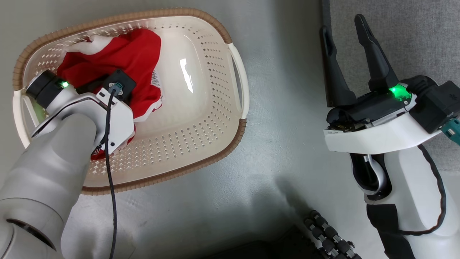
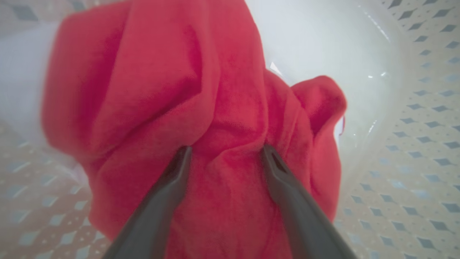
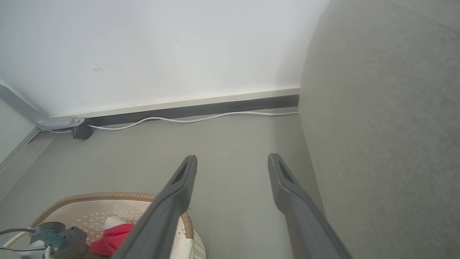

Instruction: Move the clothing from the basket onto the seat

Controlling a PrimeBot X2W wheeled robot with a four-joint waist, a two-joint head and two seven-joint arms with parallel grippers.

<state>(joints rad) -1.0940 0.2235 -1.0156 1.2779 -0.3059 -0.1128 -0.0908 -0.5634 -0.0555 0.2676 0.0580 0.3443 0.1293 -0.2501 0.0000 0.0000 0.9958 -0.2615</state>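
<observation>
We are holding our left gripper (image 2: pixel 227 149) down inside the basket (image 1: pixel 201 151), its fingers (image 2: pixel 169 194) standing wide with both tips pressing into the clothing (image 1: pixel 122 57); a red fold is bulging between them and nothing is being pinched. The clothing is lying bunched in the basket's left half, its long axis running from the far rim toward the near wall in the head view, white trim showing at the far end. Our left forearm (image 1: pixel 54 154) is covering the heap's near part. The basket is sitting on the floor (image 1: pixel 280 118), its long axis running left to right, a handle at each end, its right half showing its glossy bottom. Our right gripper (image 1: pixel 343 27) is hovering over the seat's left edge, fingers wide, holding nothing, pointing away from us. The seat is standing well apart from the basket. Beyond, a white cable (image 3: pixel 187 119) is lying along the foot of the wall (image 3: pixel 161 54).
</observation>
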